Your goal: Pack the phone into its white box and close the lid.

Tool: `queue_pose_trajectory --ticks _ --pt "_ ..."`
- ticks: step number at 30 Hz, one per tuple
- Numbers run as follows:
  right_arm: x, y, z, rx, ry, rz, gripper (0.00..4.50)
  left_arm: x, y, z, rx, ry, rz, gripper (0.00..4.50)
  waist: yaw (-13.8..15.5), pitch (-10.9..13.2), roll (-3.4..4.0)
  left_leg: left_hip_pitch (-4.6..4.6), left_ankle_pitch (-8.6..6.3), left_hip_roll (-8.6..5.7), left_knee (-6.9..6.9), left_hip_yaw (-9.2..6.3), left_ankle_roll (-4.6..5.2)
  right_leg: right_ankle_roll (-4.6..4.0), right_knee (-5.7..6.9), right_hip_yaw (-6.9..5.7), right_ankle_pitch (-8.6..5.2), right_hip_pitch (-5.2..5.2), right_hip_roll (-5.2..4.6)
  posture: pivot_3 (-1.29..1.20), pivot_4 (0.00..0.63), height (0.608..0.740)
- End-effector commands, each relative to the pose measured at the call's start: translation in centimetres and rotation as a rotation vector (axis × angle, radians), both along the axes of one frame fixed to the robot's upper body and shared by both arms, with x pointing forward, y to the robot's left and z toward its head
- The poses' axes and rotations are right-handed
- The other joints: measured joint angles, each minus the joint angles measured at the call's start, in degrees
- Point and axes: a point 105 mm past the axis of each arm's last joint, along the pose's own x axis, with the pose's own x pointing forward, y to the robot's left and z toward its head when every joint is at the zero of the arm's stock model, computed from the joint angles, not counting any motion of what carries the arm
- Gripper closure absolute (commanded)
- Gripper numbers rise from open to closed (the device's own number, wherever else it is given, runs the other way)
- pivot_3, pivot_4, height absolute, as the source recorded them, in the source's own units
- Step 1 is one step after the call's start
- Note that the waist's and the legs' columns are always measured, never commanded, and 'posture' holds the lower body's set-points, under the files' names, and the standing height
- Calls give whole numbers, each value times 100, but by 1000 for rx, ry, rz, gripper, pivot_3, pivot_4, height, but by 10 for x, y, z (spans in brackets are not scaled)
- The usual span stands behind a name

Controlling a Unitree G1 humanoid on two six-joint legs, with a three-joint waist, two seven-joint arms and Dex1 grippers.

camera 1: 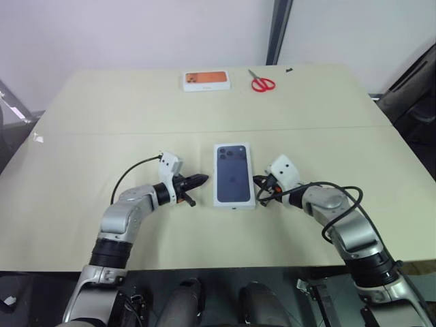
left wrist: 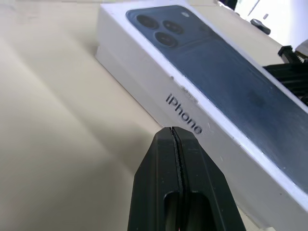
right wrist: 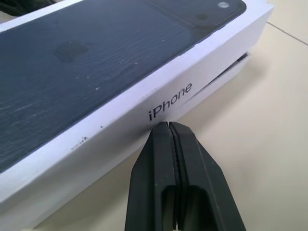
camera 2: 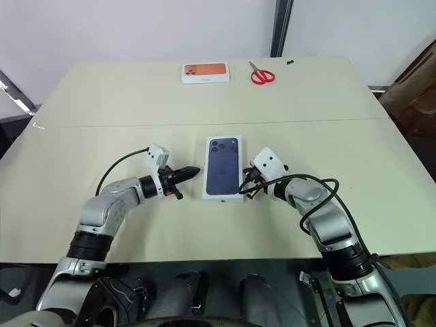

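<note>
Both claws sit closest, each pinched fully together and holding nothing: the left claw (camera 1: 202,180) just left of the lid (camera 1: 234,174), the right claw (camera 1: 259,193) at its right edge. That lid, white with a dark blue phone printed on top, covers the white box (right wrist: 230,72) mid-counter (camera 1: 102,122). Well beyond it lie red scissors (camera 1: 261,82) and an orange-pictured box (camera 1: 206,80).
</note>
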Motion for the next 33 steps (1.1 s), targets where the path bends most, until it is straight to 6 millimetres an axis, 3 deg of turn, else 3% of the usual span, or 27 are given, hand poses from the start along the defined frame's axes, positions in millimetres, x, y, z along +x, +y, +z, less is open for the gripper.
queue_pose_trajectory --ticks 1,10,15,19,28,33 --pt "4 -1 11 -1 -52 -1 4474 0 -9 15 -33 -59 -19 4500 -2 0 0 0 0 0 0 0 0 0 0 0 0 0 0 0 150 734" --pt "10 -7 9 -34 -54 -30 4474 2 -15 22 -46 -82 -21 4500 -4 0 0 0 10 0 0 1 -17 0 1 0 0 0 0 0 150 734" --pt "15 -6 16 -24 -84 -31 4474 1 -7 14 -24 -66 5 4500 -9 0 0 0 11 0 -1 1 -18 0 1 0 0 -1 1 0 150 734" --pt "18 -3 22 -7 -106 -29 4474 6 -2 23 -55 -77 31 4500 -9 0 0 0 12 0 -1 0 -20 0 2 0 0 -2 1 0 150 734" --pt "27 5 21 -11 -103 -31 4474 9 -22 24 -79 -74 3 4500 -11 0 -1 0 13 0 1 1 -22 0 3 0 0 -1 1 0 150 734" --pt "33 -6 17 -60 -114 -93 4474 12 -19 24 -77 -70 19 4500 -15 0 0 0 14 0 1 1 -24 0 4 0 0 -3 3 0 150 734"
